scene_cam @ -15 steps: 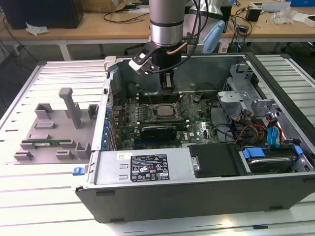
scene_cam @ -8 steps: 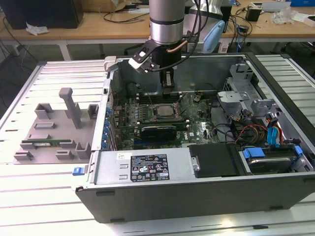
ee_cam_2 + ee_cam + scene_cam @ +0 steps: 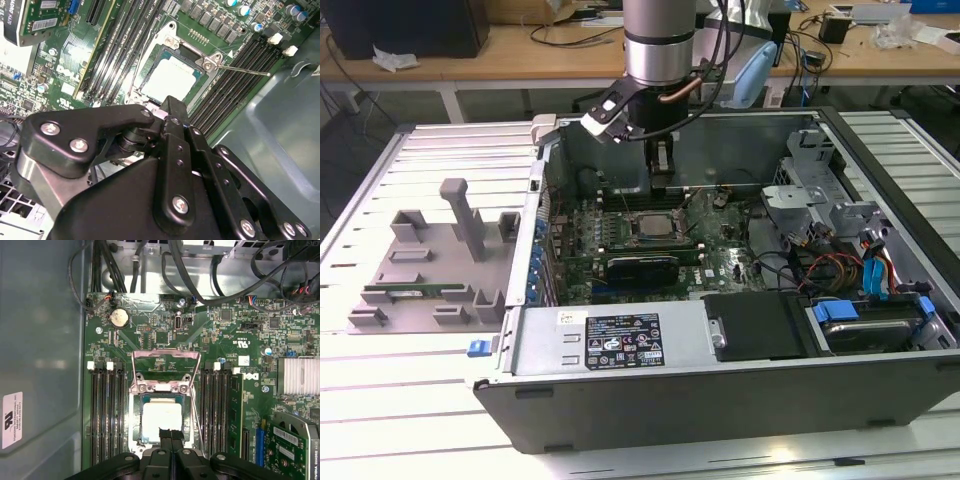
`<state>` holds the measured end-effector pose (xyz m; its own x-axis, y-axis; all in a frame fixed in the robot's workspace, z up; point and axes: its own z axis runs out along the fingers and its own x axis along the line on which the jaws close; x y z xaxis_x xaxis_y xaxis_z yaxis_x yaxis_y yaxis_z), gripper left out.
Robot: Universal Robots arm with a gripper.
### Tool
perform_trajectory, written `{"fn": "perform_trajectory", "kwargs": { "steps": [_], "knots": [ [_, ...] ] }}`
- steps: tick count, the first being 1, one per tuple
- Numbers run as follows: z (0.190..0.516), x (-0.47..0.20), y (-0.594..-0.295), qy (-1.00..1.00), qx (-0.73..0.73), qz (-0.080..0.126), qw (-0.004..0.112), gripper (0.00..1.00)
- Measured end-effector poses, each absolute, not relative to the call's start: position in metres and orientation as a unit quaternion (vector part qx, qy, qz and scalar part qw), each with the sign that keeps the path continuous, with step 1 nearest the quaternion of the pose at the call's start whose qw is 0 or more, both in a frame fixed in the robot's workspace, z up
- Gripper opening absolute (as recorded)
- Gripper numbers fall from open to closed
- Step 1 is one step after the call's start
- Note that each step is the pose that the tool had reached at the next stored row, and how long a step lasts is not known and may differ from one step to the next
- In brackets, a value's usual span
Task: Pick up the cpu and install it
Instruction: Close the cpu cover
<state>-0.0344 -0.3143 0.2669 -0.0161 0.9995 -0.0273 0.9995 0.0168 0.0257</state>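
"How many chips did you have in sight?"

"One. The cpu (image 3: 161, 419) lay flat in its socket on the board, silver top up, near the middle of the open case (image 3: 620, 345)."

"And the pincer?"

"A single pincer (image 3: 170, 432), hanging from the one arm (image 3: 660, 40) that came down from twelve o'clock in the exterior view. Its two fingertips were together with nothing between them. In the first wrist view they hovered over the chip's nearer edge. I could not tell whether they touched it."

"Was the socket covered?"

"No. The one socket frame (image 3: 166, 356) stood swung open, clear of the chip. One thin lever (image 3: 245, 70) stuck out beside it."

"What else did you count on the board?"

"Eight memory slots (image 3: 107, 415), four on each side of the socket, each group with two white latches. One coin battery (image 3: 118, 317) sat beyond the open frame."

"Anything outside the case?"

"One grey tray (image 3: 430, 270) on the desk (image 3: 410, 400), at nine o'clock from the case on the exterior view's left. It carried one memory stick (image 3: 415, 293), well apart from the pincer."
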Motion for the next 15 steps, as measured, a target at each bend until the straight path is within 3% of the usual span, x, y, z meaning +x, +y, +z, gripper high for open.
{"fn": "perform_trajectory", "kwargs": {
  "steps": [15],
  "knots": [
    [0.274,-0.021,-0.314,0.713,0.701,0.0,0.019,0.11]
  ]
}}
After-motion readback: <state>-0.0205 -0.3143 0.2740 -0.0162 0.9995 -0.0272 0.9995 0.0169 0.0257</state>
